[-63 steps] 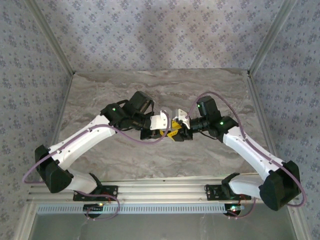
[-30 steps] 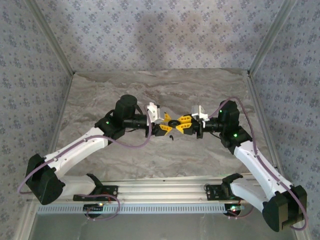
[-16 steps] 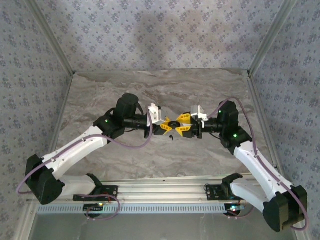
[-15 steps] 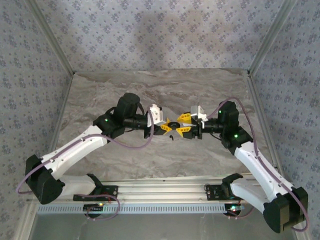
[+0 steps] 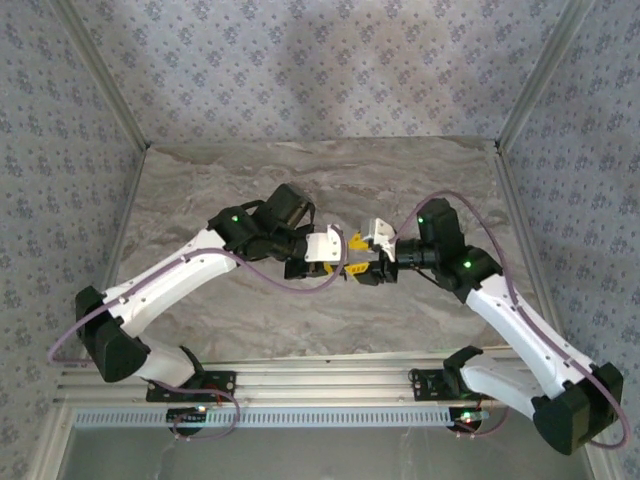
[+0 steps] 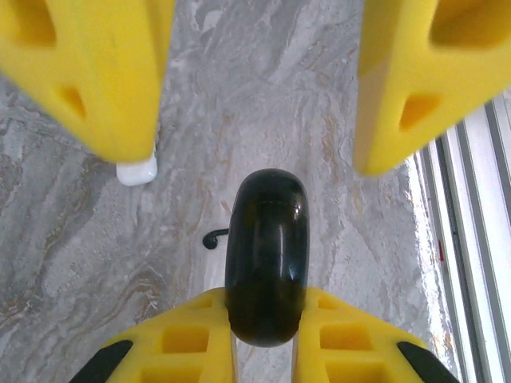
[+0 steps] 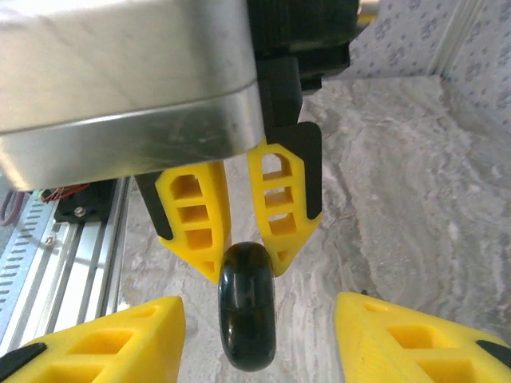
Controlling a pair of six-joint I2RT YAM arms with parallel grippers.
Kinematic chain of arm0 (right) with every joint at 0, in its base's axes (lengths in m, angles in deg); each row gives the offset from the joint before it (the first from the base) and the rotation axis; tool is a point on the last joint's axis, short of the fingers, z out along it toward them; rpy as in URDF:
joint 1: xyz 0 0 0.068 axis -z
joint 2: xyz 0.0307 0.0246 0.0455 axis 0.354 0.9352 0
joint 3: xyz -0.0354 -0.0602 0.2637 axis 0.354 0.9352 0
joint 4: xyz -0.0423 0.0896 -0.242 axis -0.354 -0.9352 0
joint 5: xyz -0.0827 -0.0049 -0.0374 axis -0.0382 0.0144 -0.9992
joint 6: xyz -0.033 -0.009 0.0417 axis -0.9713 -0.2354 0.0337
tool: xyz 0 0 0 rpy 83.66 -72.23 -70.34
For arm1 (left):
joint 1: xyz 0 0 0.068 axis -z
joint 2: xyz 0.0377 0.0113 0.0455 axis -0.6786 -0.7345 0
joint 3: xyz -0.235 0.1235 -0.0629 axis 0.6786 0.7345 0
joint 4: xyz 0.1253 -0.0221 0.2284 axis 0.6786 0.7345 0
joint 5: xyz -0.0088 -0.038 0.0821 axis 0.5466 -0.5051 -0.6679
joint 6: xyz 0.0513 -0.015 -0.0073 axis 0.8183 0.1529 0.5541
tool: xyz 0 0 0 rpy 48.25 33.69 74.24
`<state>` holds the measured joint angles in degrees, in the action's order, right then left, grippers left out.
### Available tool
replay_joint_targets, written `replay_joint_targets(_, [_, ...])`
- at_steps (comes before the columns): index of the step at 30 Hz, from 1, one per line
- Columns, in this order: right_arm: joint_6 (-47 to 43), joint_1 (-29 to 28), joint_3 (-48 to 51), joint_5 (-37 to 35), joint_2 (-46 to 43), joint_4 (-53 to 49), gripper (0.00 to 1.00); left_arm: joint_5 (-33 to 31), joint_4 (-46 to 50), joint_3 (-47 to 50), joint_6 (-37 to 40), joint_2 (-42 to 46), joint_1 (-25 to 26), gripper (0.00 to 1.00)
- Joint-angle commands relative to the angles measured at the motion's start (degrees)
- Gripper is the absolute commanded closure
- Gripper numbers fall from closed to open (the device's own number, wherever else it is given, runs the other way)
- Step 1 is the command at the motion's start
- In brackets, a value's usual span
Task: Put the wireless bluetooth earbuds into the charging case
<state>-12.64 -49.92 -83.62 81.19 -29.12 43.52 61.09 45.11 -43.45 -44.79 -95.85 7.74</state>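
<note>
The marbled bench (image 5: 420,185) carries the work, and both arms reach in from its near edge to meet over the middle. The left arm (image 5: 170,285) bends in from one side and the right arm (image 5: 510,310) from the other, so the two hands face each other tip to tip.

The left hand (image 6: 263,315) is closed on the black charging case (image 6: 266,247). It pinches the case across its narrow width and holds it clear of the bench, apparently to offer it across. The right hand (image 7: 255,307) is spread wide and holds nothing. Its fingers stand either side of the case without touching it, placed, I judge, to take or open it. The lid looks shut, though I cannot tell for sure.

On the bench below lies a white earbud (image 6: 136,170), partly hidden by a yellow finger. Near it is a tiny dark hooked piece (image 6: 212,238), probably the black earbud. Neither is in the case yet.
</note>
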Motion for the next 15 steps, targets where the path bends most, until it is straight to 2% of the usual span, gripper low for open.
replay_joint_targets(1, [-1.9,-1.2,-1.9,0.6,1.7,-0.8,0.46,-0.2,2.7,-2.5,0.7,-0.3,0.5,0.81])
replay_joint_targets(10, [-2.6,-2.1,-2.0,1.7,5.1,-0.2,0.51,0.8,2.1,-3.0,-0.4,-0.5,0.6,0.81])
replay_joint_targets(12, [-2.8,-2.1,-2.0,1.8,5.4,-0.2,0.55,1.0,2.0,-3.1,-0.7,-0.5,0.6,0.81])
replay_joint_targets(15, [-3.3,-2.1,-2.1,2.0,5.5,-0.7,0.67,1.0,1.4,-3.0,-1.2,-0.4,0.6,0.81])
